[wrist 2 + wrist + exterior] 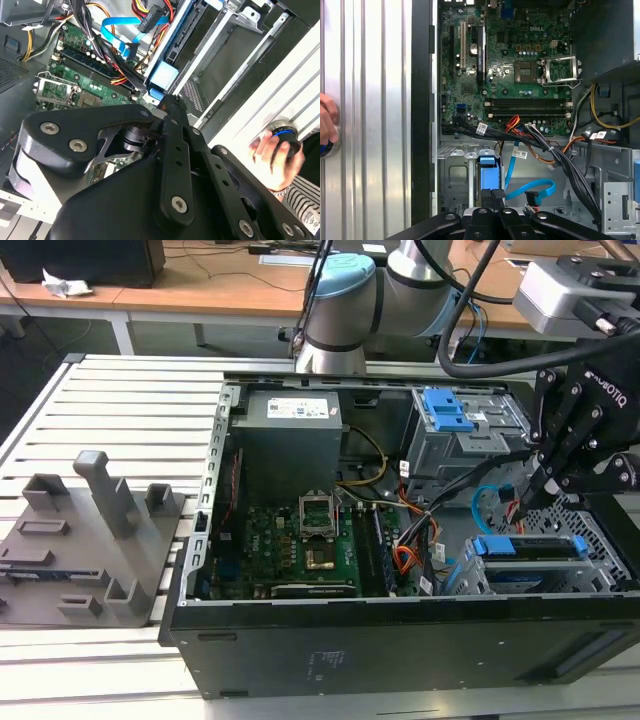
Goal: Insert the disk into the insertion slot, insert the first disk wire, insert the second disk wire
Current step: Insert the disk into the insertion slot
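Counter, slatted aluminium, carrying an open black case with the motherboard exposed. Claw: fingers drawn together tip to tip, poised just above the blue end of the disk, which sits in the slot at the case's corner on the exterior view's right; whether the tips pinch anything cannot be told. Blue cable curving just beside the disk; a hand on a round knob at the counter, outside the case.
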Robot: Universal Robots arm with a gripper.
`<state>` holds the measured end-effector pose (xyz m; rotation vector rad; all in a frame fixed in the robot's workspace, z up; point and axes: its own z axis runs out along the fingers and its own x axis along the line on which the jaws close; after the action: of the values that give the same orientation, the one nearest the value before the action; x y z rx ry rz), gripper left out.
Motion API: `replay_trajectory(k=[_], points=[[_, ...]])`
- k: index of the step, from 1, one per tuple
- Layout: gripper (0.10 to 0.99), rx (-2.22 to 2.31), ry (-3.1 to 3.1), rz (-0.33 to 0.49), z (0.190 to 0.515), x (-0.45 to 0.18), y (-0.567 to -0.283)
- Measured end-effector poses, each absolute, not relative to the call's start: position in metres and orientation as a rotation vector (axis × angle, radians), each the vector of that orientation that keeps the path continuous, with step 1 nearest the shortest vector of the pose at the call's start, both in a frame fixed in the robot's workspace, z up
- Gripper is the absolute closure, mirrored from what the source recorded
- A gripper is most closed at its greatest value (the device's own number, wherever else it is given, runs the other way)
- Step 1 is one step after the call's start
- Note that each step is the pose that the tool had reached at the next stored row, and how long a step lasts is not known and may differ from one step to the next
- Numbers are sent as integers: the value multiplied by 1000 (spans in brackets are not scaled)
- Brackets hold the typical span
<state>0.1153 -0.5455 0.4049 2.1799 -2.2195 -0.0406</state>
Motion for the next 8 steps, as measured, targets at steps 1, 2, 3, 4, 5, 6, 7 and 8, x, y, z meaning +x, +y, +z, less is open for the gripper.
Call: replay_trajectory(k=[1, 2, 3, 4, 5, 6, 7, 8], points=[[980, 2180, -2220, -41, 405, 115, -546], [980, 2180, -2220, -41, 405, 115, -546], [980, 2179, -2218, -44, 405, 119, -545], [980, 2176, -2215, -49, 405, 124, -545], [980, 2175, -2213, -53, 404, 127, -544], [980, 2174, -2213, -55, 403, 129, -544], [980, 2173, -2212, -56, 400, 130, -544], [980, 2172, -2211, -57, 397, 130, -544]])
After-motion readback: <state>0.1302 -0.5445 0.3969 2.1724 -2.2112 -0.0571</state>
